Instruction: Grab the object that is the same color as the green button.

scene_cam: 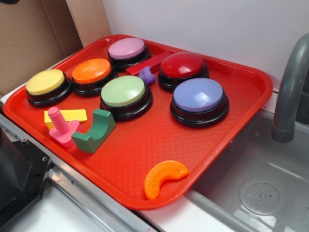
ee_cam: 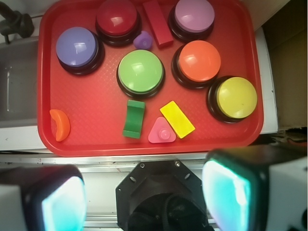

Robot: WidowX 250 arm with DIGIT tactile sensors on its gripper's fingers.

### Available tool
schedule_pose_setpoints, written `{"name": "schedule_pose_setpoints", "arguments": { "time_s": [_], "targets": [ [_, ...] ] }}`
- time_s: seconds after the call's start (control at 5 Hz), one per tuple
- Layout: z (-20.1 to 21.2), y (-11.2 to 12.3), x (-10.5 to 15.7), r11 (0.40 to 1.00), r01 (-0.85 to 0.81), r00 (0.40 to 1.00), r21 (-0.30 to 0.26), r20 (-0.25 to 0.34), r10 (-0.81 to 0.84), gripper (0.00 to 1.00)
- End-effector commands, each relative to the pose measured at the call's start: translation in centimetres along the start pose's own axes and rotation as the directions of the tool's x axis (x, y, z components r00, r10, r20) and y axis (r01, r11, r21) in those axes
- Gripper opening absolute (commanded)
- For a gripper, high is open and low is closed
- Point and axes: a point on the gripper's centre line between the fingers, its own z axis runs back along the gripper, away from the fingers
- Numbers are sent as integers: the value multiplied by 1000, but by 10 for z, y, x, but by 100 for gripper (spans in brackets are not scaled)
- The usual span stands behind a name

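The dark green arch block (scene_cam: 95, 131) (ee_cam: 134, 119) lies on the red tray (scene_cam: 135, 164) (ee_cam: 96, 130), just in front of the pale-green dome button (scene_cam: 124, 95) (ee_cam: 141, 73). In the wrist view my gripper (ee_cam: 144, 197) hangs high above the tray's near edge, over the black robot base. Its two fingers (ee_cam: 226, 195) stand wide apart with nothing between them. The exterior view does not show the gripper.
Also on the tray: yellow (scene_cam: 47, 86), orange (scene_cam: 91, 75), pink (scene_cam: 127, 52), red (scene_cam: 182, 69) and lavender (scene_cam: 199, 100) buttons, a pink bolt (scene_cam: 63, 128), yellow block (scene_cam: 67, 116), orange crescent (scene_cam: 164, 178), red bar (scene_cam: 147, 63), purple piece (scene_cam: 146, 74). A sink (scene_cam: 260, 183) and grey faucet (scene_cam: 289, 82) lie right.
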Motion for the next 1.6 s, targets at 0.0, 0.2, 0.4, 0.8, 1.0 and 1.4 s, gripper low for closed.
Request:
{"name": "schedule_pose_setpoints", "arguments": {
  "time_s": [0.0, 0.2, 0.4, 0.8, 1.0, 1.4],
  "targets": [
    [0, 0, 0, 1000, 0, 1000, 0, 0, 0, 100],
    [-30, 4, 9, 998, -55, 998, -11, 26, 55, 100],
    [-54, 7, 13, 994, -110, 993, 0, 43, 110, 100],
    [-129, 17, 26, 992, -121, 993, -17, 7, 121, 100],
    [-170, 12, 34, 991, -121, 993, -50, 0, 121, 100],
    [-220, -2, 40, 987, -154, 988, -41, -12, 154, 100]
  ]
}}
